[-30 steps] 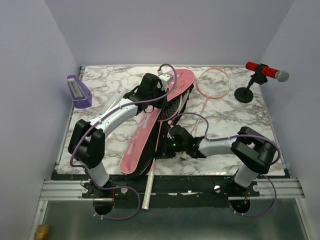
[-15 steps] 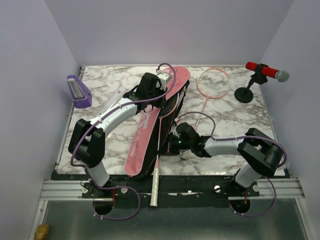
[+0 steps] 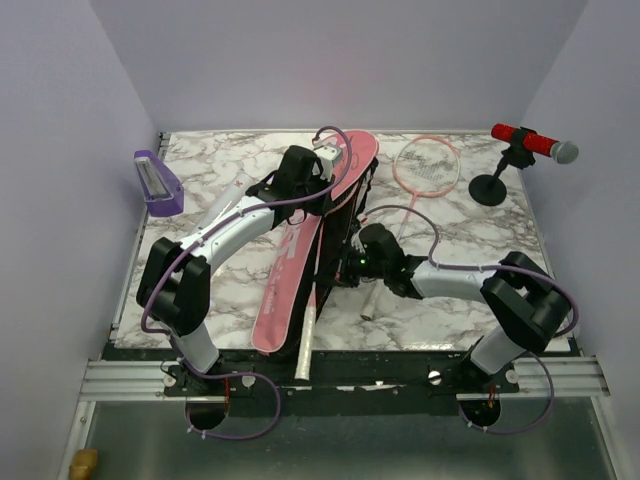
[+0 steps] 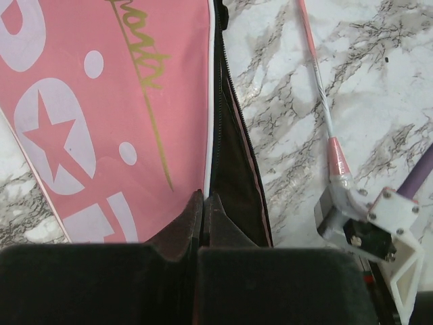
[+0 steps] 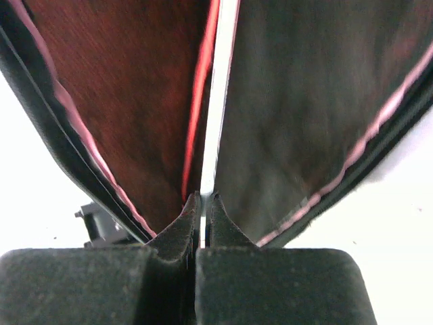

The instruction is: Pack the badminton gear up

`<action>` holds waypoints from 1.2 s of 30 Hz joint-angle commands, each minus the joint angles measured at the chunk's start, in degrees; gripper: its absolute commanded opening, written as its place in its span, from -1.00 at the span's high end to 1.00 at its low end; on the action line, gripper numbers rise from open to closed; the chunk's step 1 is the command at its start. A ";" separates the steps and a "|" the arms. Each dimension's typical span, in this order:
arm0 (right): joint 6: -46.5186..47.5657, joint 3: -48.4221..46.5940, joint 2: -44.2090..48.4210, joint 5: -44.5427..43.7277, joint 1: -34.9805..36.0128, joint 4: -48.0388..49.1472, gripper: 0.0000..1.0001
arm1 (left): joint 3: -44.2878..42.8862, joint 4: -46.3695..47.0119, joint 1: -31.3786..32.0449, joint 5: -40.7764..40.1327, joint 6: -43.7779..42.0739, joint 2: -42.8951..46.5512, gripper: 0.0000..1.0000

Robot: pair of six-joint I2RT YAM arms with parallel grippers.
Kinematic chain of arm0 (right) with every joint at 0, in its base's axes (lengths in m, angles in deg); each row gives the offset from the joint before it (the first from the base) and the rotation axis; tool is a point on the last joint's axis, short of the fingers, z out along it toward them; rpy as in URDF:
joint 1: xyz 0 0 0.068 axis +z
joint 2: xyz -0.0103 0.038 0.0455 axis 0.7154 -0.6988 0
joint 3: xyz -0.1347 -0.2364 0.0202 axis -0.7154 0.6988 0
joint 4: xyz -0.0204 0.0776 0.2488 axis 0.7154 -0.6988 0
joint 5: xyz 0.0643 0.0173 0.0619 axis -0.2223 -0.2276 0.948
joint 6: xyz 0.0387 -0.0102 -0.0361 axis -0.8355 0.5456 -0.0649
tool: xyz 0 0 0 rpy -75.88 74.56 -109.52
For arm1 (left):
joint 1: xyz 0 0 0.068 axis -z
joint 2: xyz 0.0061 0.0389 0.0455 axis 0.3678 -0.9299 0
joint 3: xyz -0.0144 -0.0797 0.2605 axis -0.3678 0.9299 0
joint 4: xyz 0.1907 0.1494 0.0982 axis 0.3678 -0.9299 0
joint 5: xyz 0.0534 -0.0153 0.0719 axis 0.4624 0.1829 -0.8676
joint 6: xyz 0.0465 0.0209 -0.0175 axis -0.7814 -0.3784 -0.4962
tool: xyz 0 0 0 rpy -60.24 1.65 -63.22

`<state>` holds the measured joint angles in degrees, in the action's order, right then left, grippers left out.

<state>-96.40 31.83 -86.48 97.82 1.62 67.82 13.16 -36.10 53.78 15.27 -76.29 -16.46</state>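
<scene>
Here, pink bag (image 3: 286, 274) unzipped, racket (image 5: 220, 81) partly inside, left fingers (image 4: 181, 231) pinching its edge, right fingers (image 5: 173, 235) clamped on racket

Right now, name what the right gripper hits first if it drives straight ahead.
The bag: the right gripper is facing its dark fabric, so it would likely just push further into those folds.

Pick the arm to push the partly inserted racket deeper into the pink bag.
Right. The right gripper is shut on the racket by its thin shaft, between the open sides of the bag, so it can likely slide it in. The left gripper is shut on the bag's edge.
</scene>
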 commanded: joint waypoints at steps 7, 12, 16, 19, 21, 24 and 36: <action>3.98 -12.91 -6.50 -0.43 -5.80 -2.05 0.99 | 1.45 1.73 -0.04 2.66 1.03 2.04 1.00; 9.24 -18.71 -10.72 -3.33 -6.51 -7.76 0.99 | 1.45 1.64 -0.13 4.42 1.47 2.22 1.00; 11.80 -21.62 -13.98 -5.00 -6.77 -10.76 0.99 | 1.28 1.47 0.05 5.12 1.56 2.40 1.00; 11.98 -22.50 -15.47 -5.53 -6.95 -10.59 0.99 | 1.10 1.47 0.14 5.30 1.73 2.40 1.00; 12.50 -23.29 -16.26 -5.88 -6.86 -10.41 0.99 | 1.10 1.38 0.31 5.48 2.00 2.40 1.00; 13.03 -23.90 -16.71 -7.29 -6.94 -10.41 0.99 | 1.19 1.29 0.40 5.57 1.82 2.66 1.00; 4.34 -22.85 -18.90 -8.70 -7.12 -1.01 0.99 | 1.36 1.21 0.75 5.22 2.00 3.36 1.00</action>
<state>-88.23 9.82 -103.42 93.07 -4.74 57.37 13.90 -33.45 53.52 17.44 -75.64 -15.98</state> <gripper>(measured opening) 0.013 0.010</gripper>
